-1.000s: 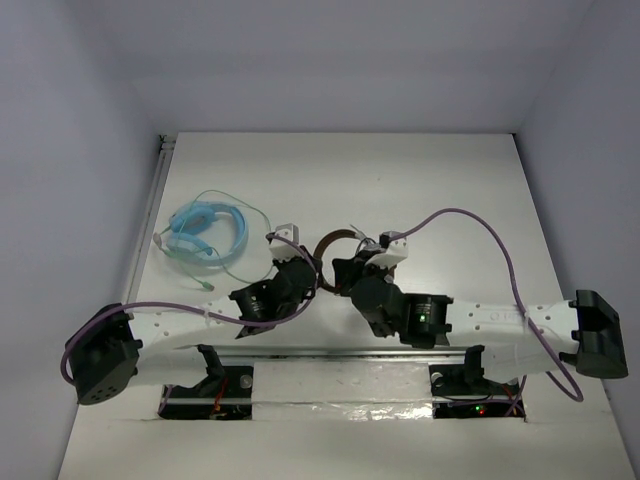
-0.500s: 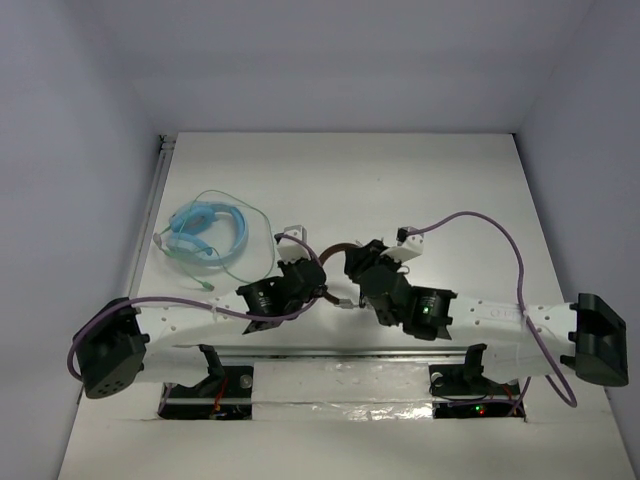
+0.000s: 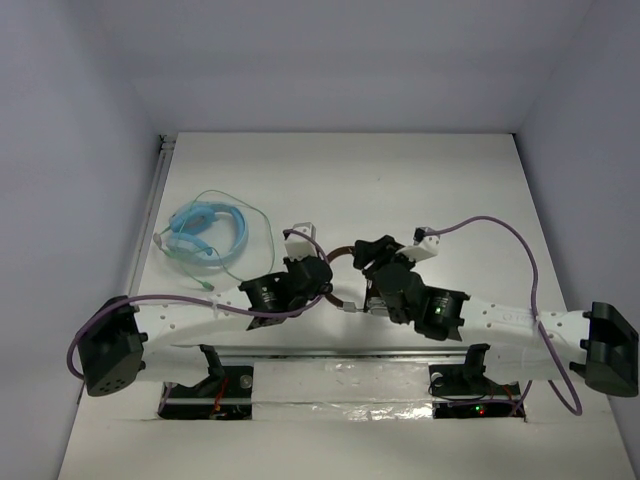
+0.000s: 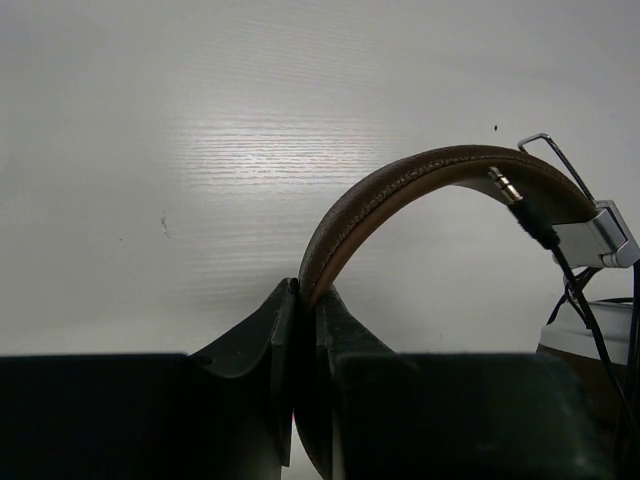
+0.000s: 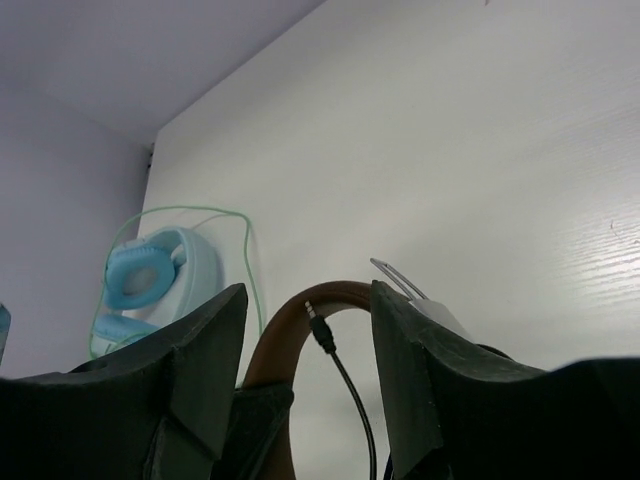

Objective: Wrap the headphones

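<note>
Headphones (image 4: 400,185): we are seeing a matt brown, leather-look stitched headband and a silvery metal bracket.
Left gripper (image 4: 306,300): we are seeing matt black plastic.
Table (image 4: 200,120): we are seeing white, faintly grained, slightly glossy.

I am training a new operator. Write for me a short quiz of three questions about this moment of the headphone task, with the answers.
1. True or false: the left gripper is shut on the headband of the brown headphones.
2. In the right wrist view, what shows between the open fingers of the right gripper, beside the headband?
A) the cable's jack plug
B) a silver spoon
C) a roll of tape
3. Fill in: the light-blue headphones lie on the table on the ____ arm's side.

Key: 1 true; 2 A; 3 left.
</note>
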Controlling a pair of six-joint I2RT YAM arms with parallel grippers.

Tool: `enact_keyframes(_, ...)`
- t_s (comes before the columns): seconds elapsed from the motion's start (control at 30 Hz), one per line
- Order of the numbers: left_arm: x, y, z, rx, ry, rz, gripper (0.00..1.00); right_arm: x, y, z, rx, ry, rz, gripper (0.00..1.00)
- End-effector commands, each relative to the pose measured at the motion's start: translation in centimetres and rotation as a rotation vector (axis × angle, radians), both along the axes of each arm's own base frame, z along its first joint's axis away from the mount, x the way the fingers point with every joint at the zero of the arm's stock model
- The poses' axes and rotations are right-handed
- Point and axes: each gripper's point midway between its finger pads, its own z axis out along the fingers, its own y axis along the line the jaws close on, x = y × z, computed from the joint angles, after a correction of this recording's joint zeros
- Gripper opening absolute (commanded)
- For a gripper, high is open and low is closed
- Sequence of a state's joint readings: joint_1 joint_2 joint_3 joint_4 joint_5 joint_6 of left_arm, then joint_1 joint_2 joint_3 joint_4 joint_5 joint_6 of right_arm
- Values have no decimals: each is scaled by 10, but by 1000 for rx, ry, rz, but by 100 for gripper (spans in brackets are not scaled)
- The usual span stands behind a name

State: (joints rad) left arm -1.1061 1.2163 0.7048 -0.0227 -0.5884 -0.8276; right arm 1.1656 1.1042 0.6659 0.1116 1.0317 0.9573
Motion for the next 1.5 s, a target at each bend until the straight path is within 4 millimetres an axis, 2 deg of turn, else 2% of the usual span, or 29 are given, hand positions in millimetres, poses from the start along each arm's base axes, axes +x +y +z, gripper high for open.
enact_keyframes(0.0,7,-12,38,-86,-43,9,0,7,-15,11,27,-32,-68,59)
enact_keyframes(0.2,5,-15,41,-40,-32,-27,0,15,-25,21,-11,-49,-73,61)
enact_keyframes(0.4,5,-17,39,37,-16,-57,0,11,-33,51,-71,-87,-41,61)
enact_keyframes(0.47,6,-15,36,78,-15,-61,0,9,-42,66,-81,-102,-39,59)
enact_keyframes(0.57,9,-17,38,113,-27,-74,0,6,-52,85,-119,-121,-19,39)
enact_keyframes(0.6,14,-20,38,121,-28,-71,0,4,-62,87,-140,-113,-24,12)
enact_keyframes(0.63,15,-22,39,126,-32,-75,0,4,-69,96,-151,-122,-29,4)
enact_keyframes(0.67,19,-25,40,127,-44,-72,0,1,-71,99,-160,-123,-17,0)
enact_keyframes(0.73,25,-33,48,116,-76,-78,0,-5,-84,105,-175,-124,-26,0)
enact_keyframes(0.83,48,-33,51,136,-109,-44,0,-11,-106,106,-193,-119,-59,0)
enact_keyframes(0.93,66,-34,39,169,-122,-36,0,-17,-119,101,-209,-111,-71,0)
enact_keyframes(0.97,80,-33,36,154,-134,-9,0,-20,-124,100,-198,-115,-71,0)
enact_keyframes(1.07,103,-29,28,148,-149,25,0,-24,-125,97,-145,-116,-54,3)
enact_keyframes(1.1,109,-30,16,162,-138,21,0,-24,-124,90,-146,-110,-51,6)
enact_keyframes(1.17,119,-33,10,162,-142,24,0,-24,-121,84,-151,-104,-37,8)
enact_keyframes(1.27,133,-34,-13,199,-126,31,0,-23,-110,75,-166,-85,-5,16)
enact_keyframes(1.3,135,-36,-15,203,-129,32,0,-21,-106,73,-167,-83,4,21)
enact_keyframes(1.43,150,-29,-30,225,-124,62,0,-21,-97,65,-154,-79,30,32)
enact_keyframes(1.47,152,-31,-36,226,-120,60,0,-20,-95,62,-155,-77,35,38)
